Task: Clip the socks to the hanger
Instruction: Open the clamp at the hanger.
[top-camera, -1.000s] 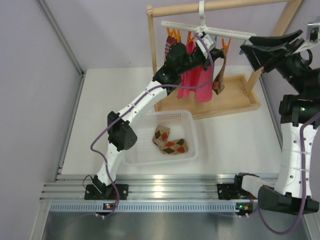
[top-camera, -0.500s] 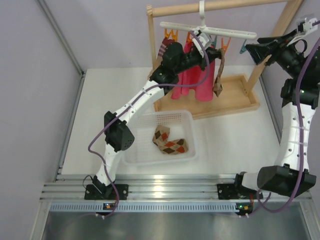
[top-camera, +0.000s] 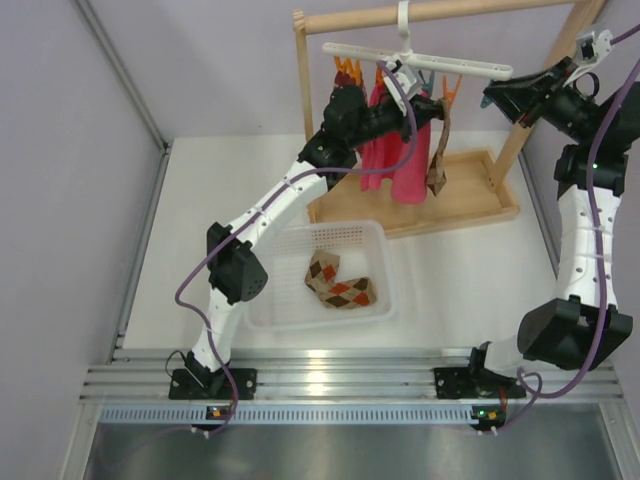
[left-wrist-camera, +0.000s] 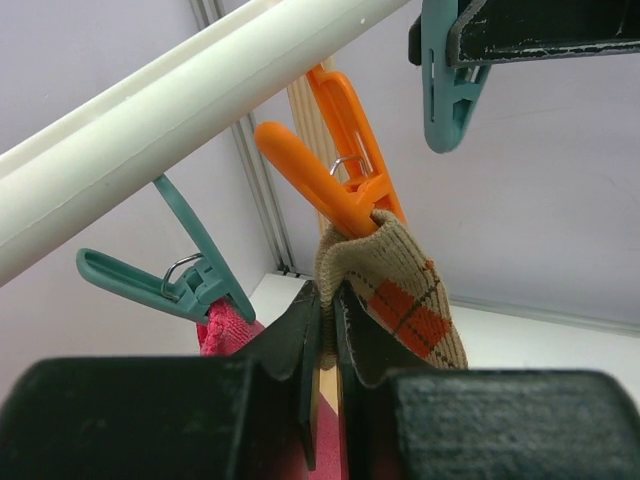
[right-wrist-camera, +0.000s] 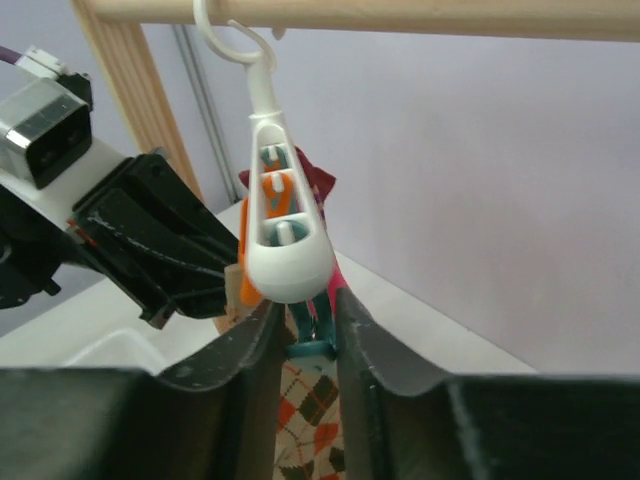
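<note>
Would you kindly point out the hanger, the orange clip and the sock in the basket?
hanger (top-camera: 470, 67), top view, white bar.
orange clip (left-wrist-camera: 315, 180), left wrist view, its arm.
sock (top-camera: 340, 283), top view, its middle.

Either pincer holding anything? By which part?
Left pincer pinches the argyle sock at its upper edge, below the orange clip. Right pincer straddles a teal clip; grip unclear.

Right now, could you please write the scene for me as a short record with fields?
left fingers: shut on the edge of an argyle sock
sock's top: in an orange clip of the white hanger
right fingers: closed around a teal clip at the hanger's end
second argyle sock: lying in the white basket
pink cloth: hanging from the hanger
</note>
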